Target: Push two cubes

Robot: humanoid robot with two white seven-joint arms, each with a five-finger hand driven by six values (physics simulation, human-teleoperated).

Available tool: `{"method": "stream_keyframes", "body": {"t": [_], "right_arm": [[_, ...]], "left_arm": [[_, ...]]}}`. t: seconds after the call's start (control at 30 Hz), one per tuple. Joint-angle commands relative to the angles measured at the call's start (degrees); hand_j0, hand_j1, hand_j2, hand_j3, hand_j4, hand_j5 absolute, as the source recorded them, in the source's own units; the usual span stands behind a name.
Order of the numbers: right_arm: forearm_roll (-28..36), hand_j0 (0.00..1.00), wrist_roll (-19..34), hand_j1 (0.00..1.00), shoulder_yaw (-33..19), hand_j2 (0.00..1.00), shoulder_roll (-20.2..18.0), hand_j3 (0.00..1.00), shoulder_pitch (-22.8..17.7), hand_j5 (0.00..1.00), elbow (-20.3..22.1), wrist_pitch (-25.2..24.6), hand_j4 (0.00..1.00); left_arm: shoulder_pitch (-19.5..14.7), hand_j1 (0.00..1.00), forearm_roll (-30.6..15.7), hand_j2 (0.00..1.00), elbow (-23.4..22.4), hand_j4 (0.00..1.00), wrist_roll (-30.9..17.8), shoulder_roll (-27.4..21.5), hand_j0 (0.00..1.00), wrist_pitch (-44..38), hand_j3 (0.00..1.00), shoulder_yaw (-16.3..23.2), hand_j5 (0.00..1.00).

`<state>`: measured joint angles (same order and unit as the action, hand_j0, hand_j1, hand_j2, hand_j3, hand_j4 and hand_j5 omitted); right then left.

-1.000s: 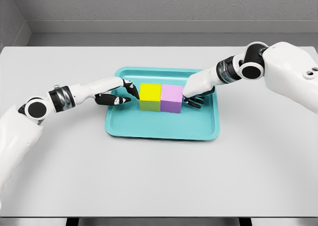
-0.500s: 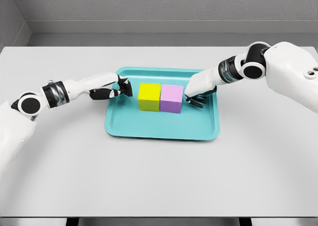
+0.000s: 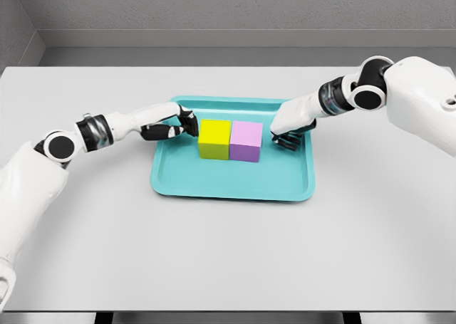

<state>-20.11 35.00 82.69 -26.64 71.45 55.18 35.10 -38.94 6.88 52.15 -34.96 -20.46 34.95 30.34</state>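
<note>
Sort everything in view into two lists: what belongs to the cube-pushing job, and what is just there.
Part of the job:
yellow cube
purple cube, touching the yellow one
teal tray holding both
left hand, beside the yellow cube
right hand, beside the purple cube

Just there:
white table
grey wall behind

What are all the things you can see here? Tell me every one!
Table: one, light grey, fills most of the view.
Tray: one, teal, middle of the table.
Yellow cube: one, in the tray, left, touching the pink cube.
Pink cube: one, in the tray, right.
Left hand: one, white and black, fingers curled, at the yellow cube's left side.
Right hand: one, white and black, fingers curled, just right of the pink cube.
</note>
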Motion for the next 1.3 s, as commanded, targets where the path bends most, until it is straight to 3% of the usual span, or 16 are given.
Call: {"method": "stream_keyframes", "body": {"t": [0.0,1.27], "right_arm": [[0.16,0.15,0.00,0.15,-0.07,0.15,-0.08,0.15,0.00,0.15,0.01,-0.10,0.15],[0.16,0.15,0.00,0.15,0.81,0.15,-0.78,0.15,-0.09,0.15,0.36,-0.10,0.15]], "left_arm": [[0.00,0.39,0.16,0.39,-0.21,0.39,-0.04,0.50,0.39,0.05,0.39,0.07,0.39],[0.09,0.38,0.07,0.38,-0.21,0.38,-0.04,-0.38,0.38,0.05,0.38,0.24,0.38]]}}
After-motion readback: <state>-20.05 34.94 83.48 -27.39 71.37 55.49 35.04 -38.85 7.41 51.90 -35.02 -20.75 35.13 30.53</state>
